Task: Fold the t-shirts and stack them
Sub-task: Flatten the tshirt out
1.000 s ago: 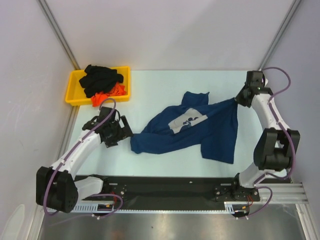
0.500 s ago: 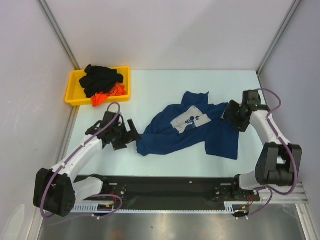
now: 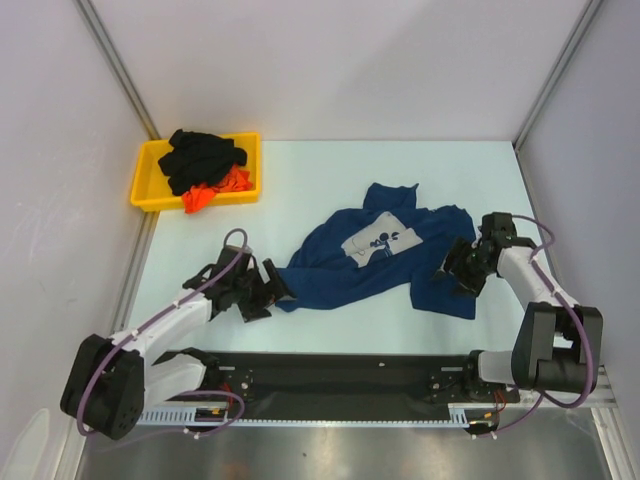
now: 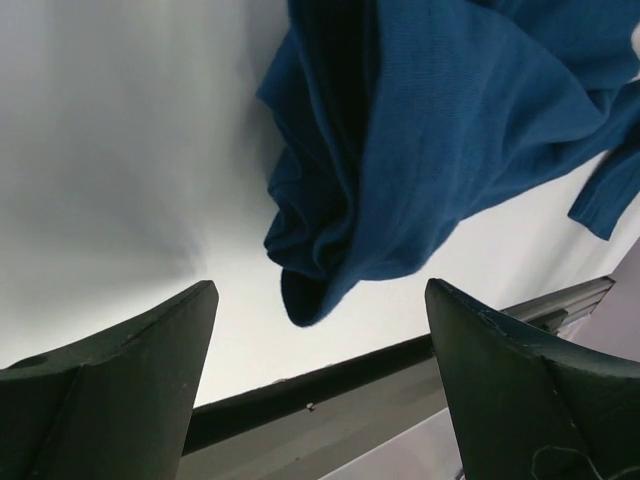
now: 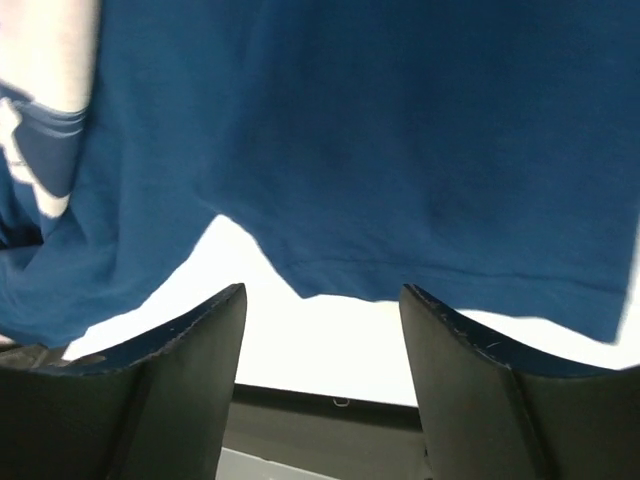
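Observation:
The navy blue t-shirt (image 3: 385, 262) lies crumpled at the table's middle, its white cartoon print (image 3: 378, 241) facing up. My left gripper (image 3: 272, 291) is open and empty at the shirt's bunched left end, which hangs just ahead of its fingers in the left wrist view (image 4: 335, 230). My right gripper (image 3: 453, 272) is open and empty at the shirt's right edge. In the right wrist view the shirt's hem (image 5: 440, 270) lies just beyond the fingertips. A black t-shirt (image 3: 205, 157) and an orange-red one (image 3: 213, 192) are heaped in the tray.
The yellow plastic tray (image 3: 143, 182) stands at the back left corner. A black rail (image 3: 340, 372) runs along the near table edge and also shows in the left wrist view (image 4: 330, 385). Grey walls close in the left, back and right sides.
My right gripper has come down and left from the back right, and the stretched shirt has slackened and bunched. My left gripper has moved right and nearer, following the shirt's left end.

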